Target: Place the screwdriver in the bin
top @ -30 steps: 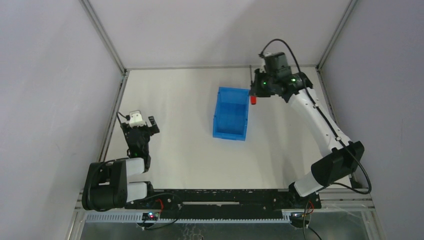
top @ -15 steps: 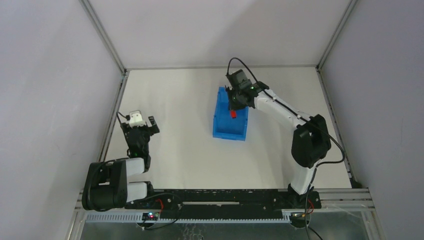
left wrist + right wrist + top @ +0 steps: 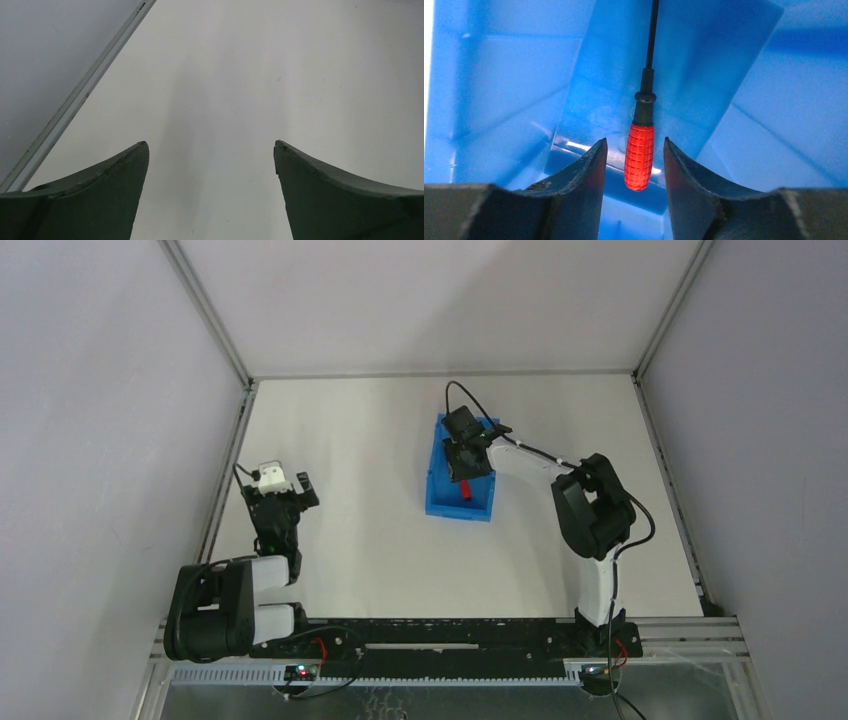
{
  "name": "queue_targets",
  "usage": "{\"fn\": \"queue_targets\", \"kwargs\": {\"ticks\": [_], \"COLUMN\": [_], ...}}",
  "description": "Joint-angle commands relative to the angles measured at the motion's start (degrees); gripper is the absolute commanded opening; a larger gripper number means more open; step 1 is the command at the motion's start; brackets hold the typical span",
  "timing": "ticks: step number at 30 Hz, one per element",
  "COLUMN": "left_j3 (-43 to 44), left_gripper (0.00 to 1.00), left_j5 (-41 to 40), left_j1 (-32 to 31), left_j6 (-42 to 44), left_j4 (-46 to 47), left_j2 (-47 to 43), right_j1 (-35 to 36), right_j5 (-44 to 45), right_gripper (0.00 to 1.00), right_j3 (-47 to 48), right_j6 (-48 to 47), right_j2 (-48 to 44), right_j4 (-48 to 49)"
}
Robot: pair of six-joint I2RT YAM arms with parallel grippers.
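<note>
The blue bin (image 3: 435,502) stands mid-table. My right gripper (image 3: 466,458) reaches down into it. In the right wrist view the bin's blue walls (image 3: 509,75) fill the frame. The screwdriver (image 3: 639,155), with a red handle and black shaft, lies between my right gripper's (image 3: 635,140) fingers, with a small gap on each side. The jaws are parted and do not touch the handle. The red handle (image 3: 466,487) shows inside the bin from above. My left gripper (image 3: 298,490) is open and empty at the table's left, and the left wrist view (image 3: 211,143) shows only bare table between its fingers.
White table surface (image 3: 360,530) surrounds the bin. Grey enclosure walls and an aluminium frame rail (image 3: 80,95) border the table close to my left gripper.
My right arm swung left from beside the bin's far right corner to over the bin and dropped into it. The red handle moved with it into the bin. The left arm has not moved.
</note>
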Motion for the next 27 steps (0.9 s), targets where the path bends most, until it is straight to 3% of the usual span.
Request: {"fn": "queue_targets", "kwargs": {"ticks": [1,10,18,22,27], "left_j3": [2.5,2.4,2.4,2.4,2.5], "left_gripper": [1.0,1.0,1.0,1.0,1.0], "left_j5": [0.6,0.6,0.5,0.6,0.6], "left_j1": [0.2,0.2,0.2,0.2,0.2], "left_j6": [0.1,0.1,0.1,0.1,0.1], "left_j4": [4.0,4.0,4.0,4.0,4.0], "left_j2": [-0.7,-0.7,-0.8,-0.8,-0.8], "right_j1": [1.1,1.6,0.9,-3.1,-10.8], "right_j5": [4.0,6.8,10.9,11.0,9.7], "right_gripper": [0.55,0.64,0.83,0.99,1.0], "right_j3": [1.6,7.1,10.7,10.3,8.1], "right_j6": [2.7,2.3,-1.8,-2.8,-5.4], "right_j2": [-1.4,-9.7,-16.7,-20.8,-26.0], "right_j4": [1.8,-3.7,-9.2,-11.2,-12.0]}}
